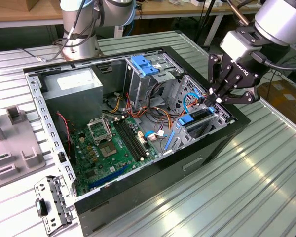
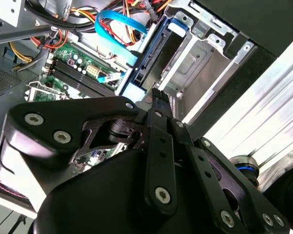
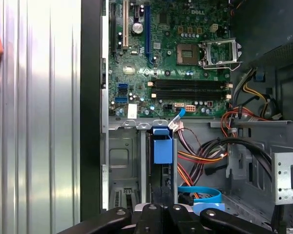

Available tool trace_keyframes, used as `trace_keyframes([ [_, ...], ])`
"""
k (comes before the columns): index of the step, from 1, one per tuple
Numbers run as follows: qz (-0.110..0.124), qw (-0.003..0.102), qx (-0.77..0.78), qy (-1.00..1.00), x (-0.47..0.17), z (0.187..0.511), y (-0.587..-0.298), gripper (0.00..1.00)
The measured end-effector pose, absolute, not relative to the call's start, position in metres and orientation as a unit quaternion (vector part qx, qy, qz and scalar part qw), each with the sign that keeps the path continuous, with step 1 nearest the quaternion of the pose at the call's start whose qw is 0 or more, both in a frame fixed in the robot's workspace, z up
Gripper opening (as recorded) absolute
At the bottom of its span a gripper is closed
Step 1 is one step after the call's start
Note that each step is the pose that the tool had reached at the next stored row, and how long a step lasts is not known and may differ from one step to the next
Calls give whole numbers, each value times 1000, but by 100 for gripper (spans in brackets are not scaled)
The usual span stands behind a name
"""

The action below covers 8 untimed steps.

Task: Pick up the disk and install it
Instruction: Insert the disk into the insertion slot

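Your tool (image 1: 214,97) carries white lettering on its black body, and the motherboard (image 3: 171,58) bears a white word. You cannot read the white sticker (image 1: 71,81) on the power-supply box (image 1: 76,101).

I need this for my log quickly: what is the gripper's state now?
Gripper: at the disk in the drive bay; closed.

Bright, even overhead light fills the exterior view and lays white streaks of glare along the ribbed metal surface (image 1: 266,192). Inside the computer case (image 1: 153,173), the walls cast soft shade over the motherboard (image 1: 113,145). In the first wrist view the surface glares almost white. In the second wrist view you get the black hand (image 2: 158,100) as a dark, low-detail mass.
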<state>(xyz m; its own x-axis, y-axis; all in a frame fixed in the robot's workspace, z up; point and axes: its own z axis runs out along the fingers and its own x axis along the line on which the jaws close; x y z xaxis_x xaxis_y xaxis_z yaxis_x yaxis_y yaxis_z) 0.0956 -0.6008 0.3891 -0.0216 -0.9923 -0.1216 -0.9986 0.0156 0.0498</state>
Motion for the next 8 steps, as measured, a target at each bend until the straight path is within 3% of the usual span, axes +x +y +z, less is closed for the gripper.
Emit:
trace_keyframes([
  [8,61,25,-699,712,104,386,-601,11],
])
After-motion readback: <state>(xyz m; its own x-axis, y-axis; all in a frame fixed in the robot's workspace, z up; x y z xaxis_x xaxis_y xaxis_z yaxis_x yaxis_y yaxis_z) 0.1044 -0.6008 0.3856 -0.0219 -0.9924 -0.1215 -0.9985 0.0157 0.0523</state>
